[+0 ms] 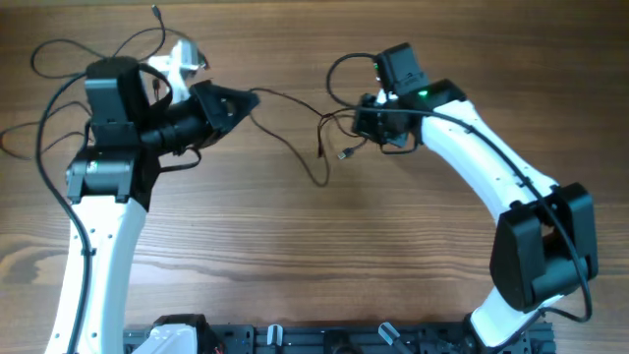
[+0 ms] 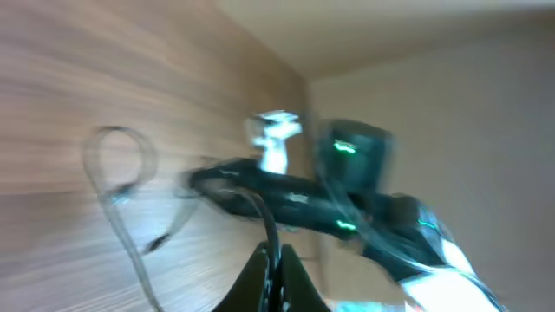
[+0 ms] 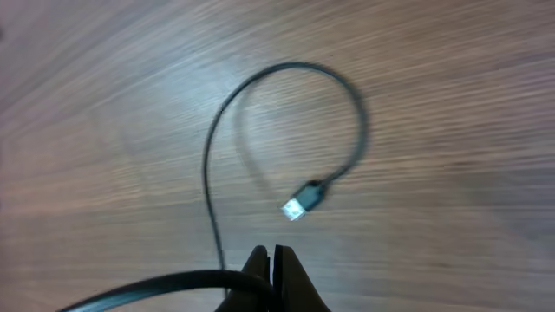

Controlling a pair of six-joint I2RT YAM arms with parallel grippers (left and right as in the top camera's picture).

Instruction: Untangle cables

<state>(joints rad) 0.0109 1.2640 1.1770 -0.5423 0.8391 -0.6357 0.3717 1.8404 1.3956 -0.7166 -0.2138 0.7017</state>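
Bright, even light is filling the overhead view, leaving the table (image 1: 295, 246) sharp down to its grain and casting only faint, short shadows on it. The white shell of the right arm (image 1: 472, 157) is glaring slightly. The left wrist view is smearing badly with motion blur: the wood grain is streaking, the right arm is ghosting, and its green lamps (image 2: 345, 147) are stretching into streaks. The right wrist view is showing crisp focus mid-frame, where a cable (image 3: 295, 67) is throwing a soft, pale shadow inside its loop. A whitish sheen is washing over the wood at upper centre. The right tool (image 3: 273, 264) is sitting dark and out of focus at the bottom edge.
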